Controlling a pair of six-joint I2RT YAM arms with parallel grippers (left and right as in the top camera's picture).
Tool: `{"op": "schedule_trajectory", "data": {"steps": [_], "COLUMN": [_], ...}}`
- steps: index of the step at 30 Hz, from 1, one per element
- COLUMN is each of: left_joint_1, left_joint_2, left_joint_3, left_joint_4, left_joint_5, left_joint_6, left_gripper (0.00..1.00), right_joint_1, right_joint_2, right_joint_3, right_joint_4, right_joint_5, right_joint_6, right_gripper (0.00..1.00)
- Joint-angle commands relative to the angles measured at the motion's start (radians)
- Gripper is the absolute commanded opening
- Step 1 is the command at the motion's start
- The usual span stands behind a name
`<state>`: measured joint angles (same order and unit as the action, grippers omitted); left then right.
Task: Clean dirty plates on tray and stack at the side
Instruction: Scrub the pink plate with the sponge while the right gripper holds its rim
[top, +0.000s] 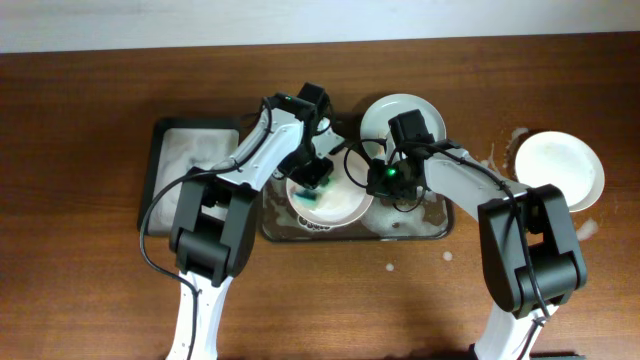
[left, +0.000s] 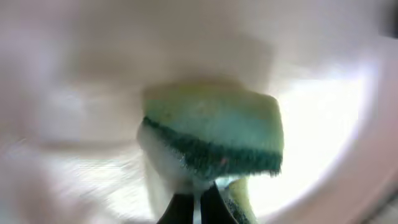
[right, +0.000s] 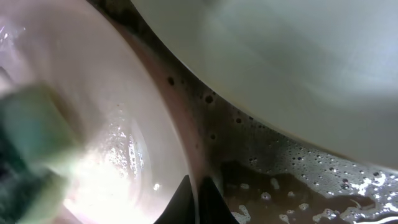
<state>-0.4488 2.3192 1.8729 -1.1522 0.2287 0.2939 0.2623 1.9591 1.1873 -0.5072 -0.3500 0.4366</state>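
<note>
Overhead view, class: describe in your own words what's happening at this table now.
The left claw presses a green sponge onto a white plate lying in the sudsy tray, while the right claw pinches that plate's rim. A second plate rests at the tray's back edge, and a third plate sits on the table to the right.

Dark wood bench (top: 90, 290). Small dark tray (top: 152, 170) on its left side, whitish suds inside. Green sponge (left: 211, 130): pale green body, dark green scrub face, blurred in the close-up. White foam spots (top: 389, 268) on the bench near centre, more splashes (top: 495, 152) towards the right.
</note>
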Motion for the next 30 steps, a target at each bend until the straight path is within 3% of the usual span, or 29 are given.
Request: {"op": "schedule_trajectory", "data": {"steps": [1, 3, 8, 10, 15, 19, 22, 23, 25, 28, 30], "left_joint_1": [-0.021, -0.018, -0.018, -0.018, -0.018, -0.018, -0.018, -0.018, -0.02, -0.02, -0.018], "left_joint_2": [0.039, 0.039, 0.04, 0.041, 0.041, 0.041, 0.041, 0.041, 0.041, 0.041, 0.041], "left_joint_3": [-0.029, -0.029, -0.029, -0.029, -0.029, -0.029, -0.029, -0.029, -0.029, -0.029, -0.029], "left_joint_4": [0.007, 0.041, 0.277, 0.326, 0.227, 0.063, 0.01, -0.002, -0.009, -0.002, 0.032], "left_joint_5": [0.244, 0.19, -0.181, -0.262, -0.527, -0.499, -0.249, -0.049, 0.163, 0.227, 0.197], "left_joint_6": [0.235, 0.229, -0.184, -0.257, -0.437, -0.491, -0.33, -0.16, 0.033, 0.146, 0.153], "left_gripper": [0.0, 0.0, 0.0, 0.0, 0.0, 0.0, 0.0, 0.0, 0.0, 0.0, 0.0], "right_joint_1": [0.006, 0.006, 0.006, 0.006, 0.006, 0.006, 0.006, 0.006, 0.006, 0.006, 0.006], "right_joint_2": [0.011, 0.011, 0.011, 0.011, 0.011, 0.011, 0.011, 0.011, 0.011, 0.011, 0.011], "right_joint_3": [-0.006, -0.006, -0.006, -0.006, -0.006, -0.006, -0.006, -0.006, -0.006, -0.006, -0.006], "right_joint_4": [-0.005, -0.005, -0.009, -0.009, -0.008, -0.008, -0.008, -0.008, -0.008, -0.008, -0.008], "right_joint_5": [-0.005, -0.005, -0.005, -0.005, -0.005, -0.005, -0.005, -0.005, -0.005, -0.005, -0.005], "right_joint_6": [-0.014, -0.014, -0.014, -0.014, -0.014, -0.014, -0.014, -0.014, -0.014, -0.014, -0.014], "right_gripper": [0.04, 0.04, 0.04, 0.04, 0.04, 0.04, 0.04, 0.04, 0.04, 0.04, 0.04]}}
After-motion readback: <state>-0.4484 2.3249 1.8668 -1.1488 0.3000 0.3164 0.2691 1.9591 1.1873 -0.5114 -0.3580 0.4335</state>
